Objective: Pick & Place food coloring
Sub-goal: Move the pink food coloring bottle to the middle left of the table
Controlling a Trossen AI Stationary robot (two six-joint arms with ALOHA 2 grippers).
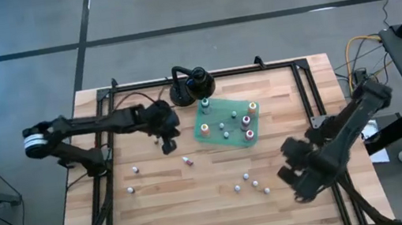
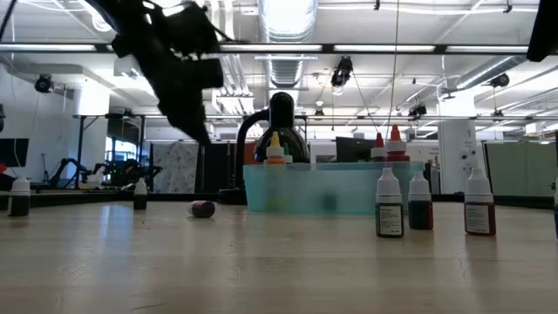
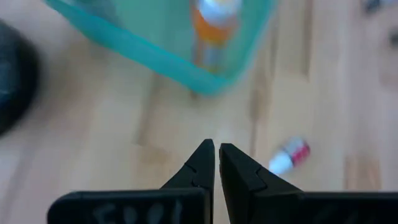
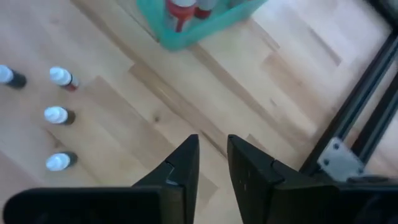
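While several food coloring bottles (image 1: 224,123) already stand inside the teal tray (image 1: 239,140), others wait on the counter (image 1: 199,208) around it: four near its right corner, three off to its left, one lying on its side (image 3: 290,155); no label is legible; the left gripper (image 1: 166,143), fingers pressed together and empty, hovers beside the tray's left edge; the right gripper (image 4: 211,165), fingers slightly parted, holds nothing.

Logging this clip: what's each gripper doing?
Left gripper: shut, empty.
Right gripper: fingers slightly apart, holding nothing.
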